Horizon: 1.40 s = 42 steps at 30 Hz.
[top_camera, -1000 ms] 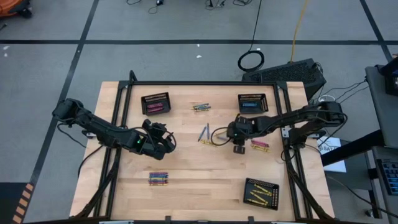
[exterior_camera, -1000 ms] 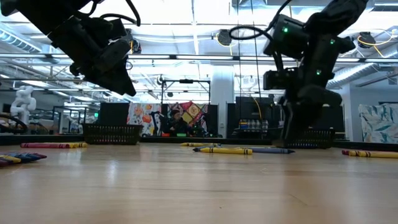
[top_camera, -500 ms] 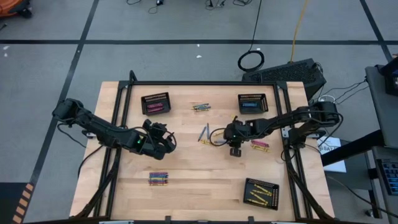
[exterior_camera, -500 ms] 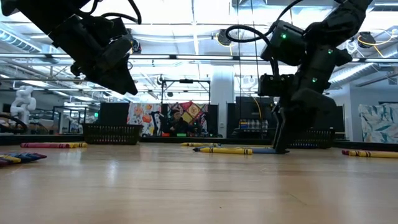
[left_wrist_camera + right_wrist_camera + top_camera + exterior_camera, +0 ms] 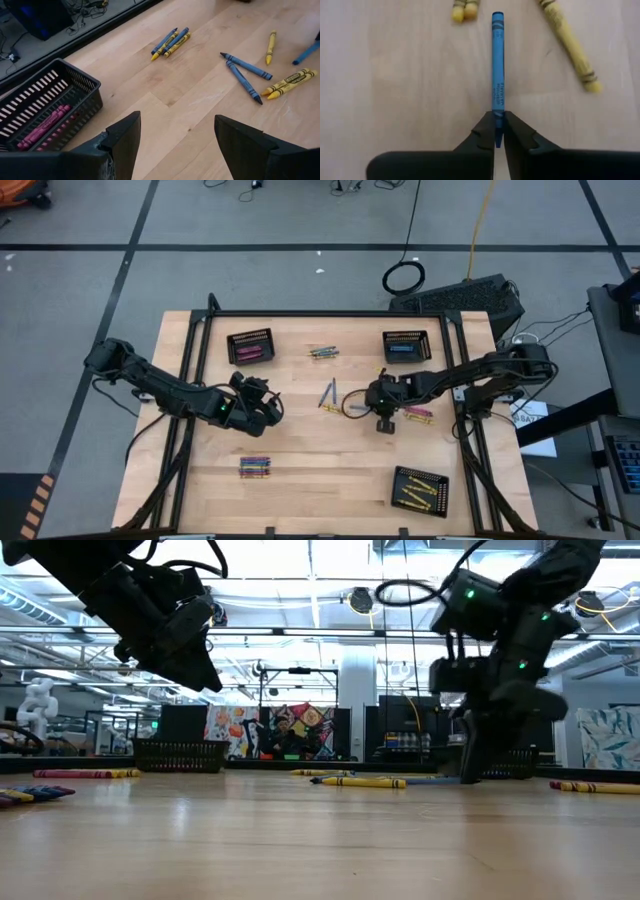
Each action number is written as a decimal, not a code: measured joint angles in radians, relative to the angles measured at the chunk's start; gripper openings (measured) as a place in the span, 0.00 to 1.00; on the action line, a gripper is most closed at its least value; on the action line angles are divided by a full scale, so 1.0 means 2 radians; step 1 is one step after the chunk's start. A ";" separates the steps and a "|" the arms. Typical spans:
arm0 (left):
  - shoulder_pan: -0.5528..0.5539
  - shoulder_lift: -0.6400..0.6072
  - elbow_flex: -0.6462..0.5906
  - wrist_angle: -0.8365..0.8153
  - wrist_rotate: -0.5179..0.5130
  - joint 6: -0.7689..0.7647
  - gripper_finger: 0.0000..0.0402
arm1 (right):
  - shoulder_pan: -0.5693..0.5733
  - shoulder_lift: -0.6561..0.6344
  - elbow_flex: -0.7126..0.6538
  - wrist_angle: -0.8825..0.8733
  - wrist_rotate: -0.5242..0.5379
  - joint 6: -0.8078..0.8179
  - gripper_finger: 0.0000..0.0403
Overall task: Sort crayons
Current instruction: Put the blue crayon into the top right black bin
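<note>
My right gripper [image 5: 498,131] is down at the table's middle [image 5: 372,402], shut on the near end of a blue crayon [image 5: 498,65] that lies flat on the wood. Yellow crayons [image 5: 570,45] lie beside it. My left gripper [image 5: 175,145] hovers open above the left half of the table [image 5: 262,406], touching nothing. Two blue crayons [image 5: 245,75] and a small mixed bunch [image 5: 170,42] lie ahead of it. Black mesh baskets hold pink crayons [image 5: 250,346], blue ones [image 5: 406,346] and yellow ones [image 5: 420,489]. My right gripper pinches the blue crayon's end [image 5: 498,117] between its two fingertips. The fingers slant steeply down from the table's right side, and the crayon runs straight on away from them. The crayon's full length lies on the table.
More loose crayons [image 5: 417,413] lie in bunches at the near left [image 5: 255,467], the far middle [image 5: 322,352] and right of my right gripper. A black frame [image 5: 320,313] borders the table's far and side edges. Bare wood lies across the near middle.
My right gripper has shut its fingers on the end of the blue crayon, staying low over the table's middle. The crayon stays flat on the wood.
</note>
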 joint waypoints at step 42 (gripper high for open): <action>0.011 0.000 0.000 0.090 0.002 0.079 0.64 | -0.357 0.125 0.274 -0.422 0.116 -0.356 0.12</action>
